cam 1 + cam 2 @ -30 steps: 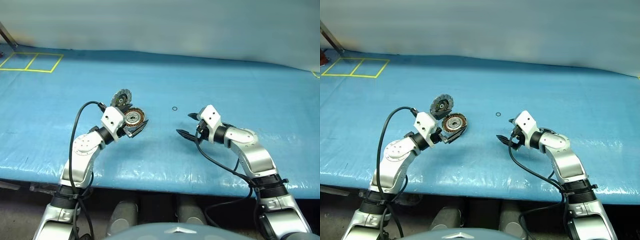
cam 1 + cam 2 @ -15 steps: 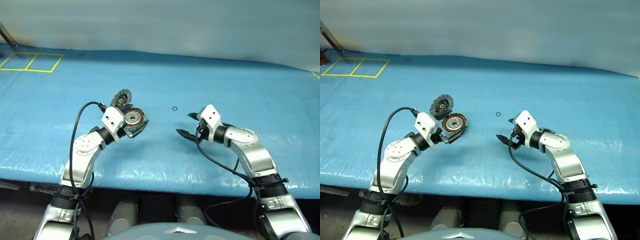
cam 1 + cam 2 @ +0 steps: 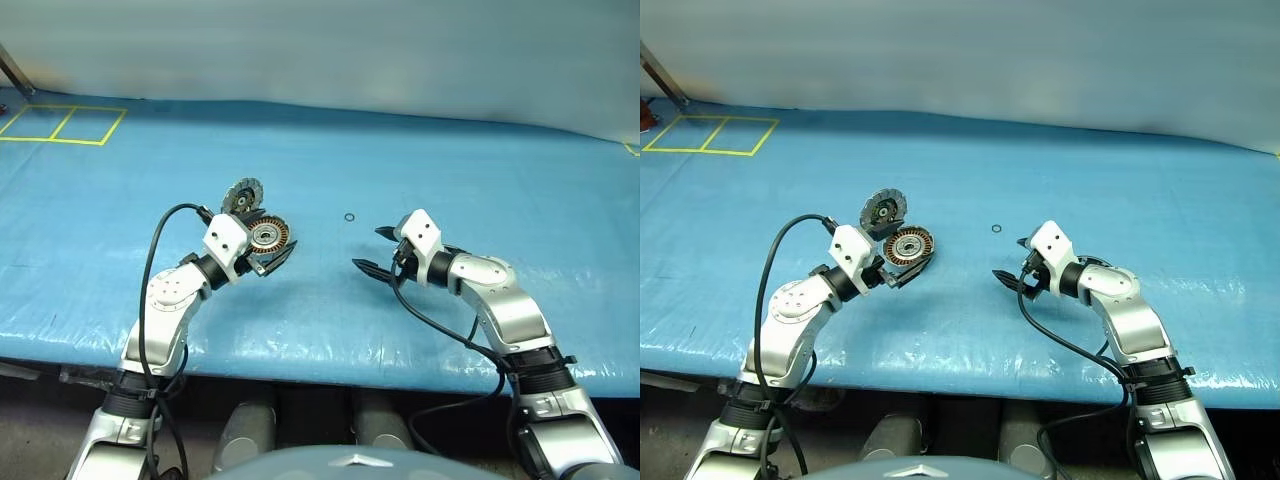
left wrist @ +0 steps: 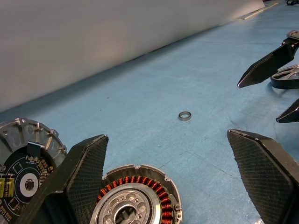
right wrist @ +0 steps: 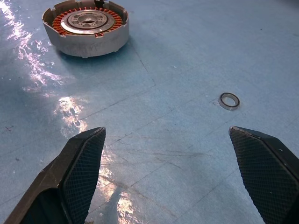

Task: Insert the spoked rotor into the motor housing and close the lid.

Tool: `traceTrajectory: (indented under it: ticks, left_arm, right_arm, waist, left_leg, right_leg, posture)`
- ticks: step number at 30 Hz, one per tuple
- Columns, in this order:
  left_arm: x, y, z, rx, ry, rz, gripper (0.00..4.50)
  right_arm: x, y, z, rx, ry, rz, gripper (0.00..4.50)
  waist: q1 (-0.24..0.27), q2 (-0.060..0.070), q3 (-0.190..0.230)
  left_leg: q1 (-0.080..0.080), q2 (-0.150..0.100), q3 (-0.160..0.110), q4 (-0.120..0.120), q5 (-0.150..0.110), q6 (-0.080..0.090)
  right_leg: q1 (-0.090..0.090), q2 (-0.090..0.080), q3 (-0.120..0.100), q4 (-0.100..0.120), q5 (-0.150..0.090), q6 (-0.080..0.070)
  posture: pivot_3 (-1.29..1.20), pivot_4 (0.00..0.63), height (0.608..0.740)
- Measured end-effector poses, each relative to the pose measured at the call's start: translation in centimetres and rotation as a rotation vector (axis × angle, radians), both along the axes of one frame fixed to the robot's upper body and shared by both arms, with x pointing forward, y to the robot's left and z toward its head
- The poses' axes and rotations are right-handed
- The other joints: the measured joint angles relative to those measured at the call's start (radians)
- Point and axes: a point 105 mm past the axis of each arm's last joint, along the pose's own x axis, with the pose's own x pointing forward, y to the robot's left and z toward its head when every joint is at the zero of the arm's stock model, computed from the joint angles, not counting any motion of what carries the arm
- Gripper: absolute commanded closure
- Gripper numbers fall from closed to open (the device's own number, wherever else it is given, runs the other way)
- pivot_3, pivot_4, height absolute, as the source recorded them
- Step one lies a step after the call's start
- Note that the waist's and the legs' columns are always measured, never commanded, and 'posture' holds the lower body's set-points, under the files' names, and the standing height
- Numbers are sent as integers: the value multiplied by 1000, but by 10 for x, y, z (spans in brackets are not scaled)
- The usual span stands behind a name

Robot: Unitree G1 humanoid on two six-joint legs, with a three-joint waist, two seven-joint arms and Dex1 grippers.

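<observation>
my two head eyes looked forward and down over the blue table (image 3: pixel 420 160), far enough to take in both my arms. my left wrist camera sat low beside the motor housing (image 4: pixel 135 198), facing the ring (image 4: pixel 185 115). my right wrist camera faced both from the other side, lower still.

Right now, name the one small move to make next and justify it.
Probably shift the left claw toward the lid and tip it down over the motor housing: the lid stands open, tilted up, and the open claw sits beside it. Whether the rotor is seated, I cannot tell.
</observation>
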Motion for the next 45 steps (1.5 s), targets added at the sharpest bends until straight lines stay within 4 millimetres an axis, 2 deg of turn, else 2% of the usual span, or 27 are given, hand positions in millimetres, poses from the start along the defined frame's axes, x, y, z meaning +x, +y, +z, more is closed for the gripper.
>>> traceTrajectory:
  ticks: [5, 9, 14, 20, 24, 30, 36, 45]
  left_arm:
    - [0, -1, -2, 17, 6, -4, 0]
    - [2, 2, -7, 147, 23, -31, 0]
    - [10, 9, 5, 459, -8, -119, 0]
    - [1, -5, 16, 784, -23, -374, 0]
    - [-1, -7, 13, 1036, -3, -523, 0]
    - [21, 5, 12, 1264, -7, -521, 0]
    - [32, 18, 15, 1392, -36, -502, 0]
    - [29, 24, 9, 1459, -25, -539, 0]
  right_arm:
    - [0, 0, 0, 0, 2, 5, 37]
    - [-1, 1, -1, -7, 5, 15, 37]
    - [-1, 3, 0, -28, 2, 37, 37]
    - [-1, 7, 2, -40, -2, 63, 37]
    - [-1, 6, 2, -55, 5, 80, 37]
    - [-1, -2, 4, -91, 1, 72, 37]
    - [-2, -8, 7, -119, 6, 66, 37]
    - [-4, -12, 6, -140, 22, 74, 37]
  waist:
    - [0, 0, 0]
    - [0, 0, 0]
    - [-2, 0, 0]
    - [-5, -1, 1]
    - [-8, -1, 1]
    - [-11, -1, 1]
    - [-10, -2, 1]
    - [-11, -2, 2]
  left_leg:
    - [0, 0, 0, 0, 0, 0]
    - [0, 0, 0, 0, 0, 0]
    - [0, 0, 0, 1, 0, 0]
    - [-1, 0, 0, 0, 0, 0]
    - [-1, 0, 0, 0, 0, 0]
    - [-2, 0, 0, 0, 0, 1]
    - [-2, 0, 0, 0, 0, 1]
    - [-2, 0, 0, 0, 0, 1]
  right_leg:
    - [0, 0, 0, 0, 0, 0]
    - [0, 0, 0, 0, 0, 0]
    - [0, 0, 0, 0, 0, 0]
    - [-1, 0, 0, 0, 1, 3]
    - [-1, 0, 0, -1, 1, 3]
    - [-1, 0, 0, 0, 2, 3]
    - [-1, 0, 0, -1, 2, 4]
    - [-1, 0, 0, 0, 2, 4]
  posture:
    - [0, 150, 740]
    - [0, 150, 740]
    - [0, 150, 740]
    - [0, 150, 740]
    - [0, 150, 740]
    - [0, 150, 740]
    - [0, 150, 740]
    - [0, 150, 740]
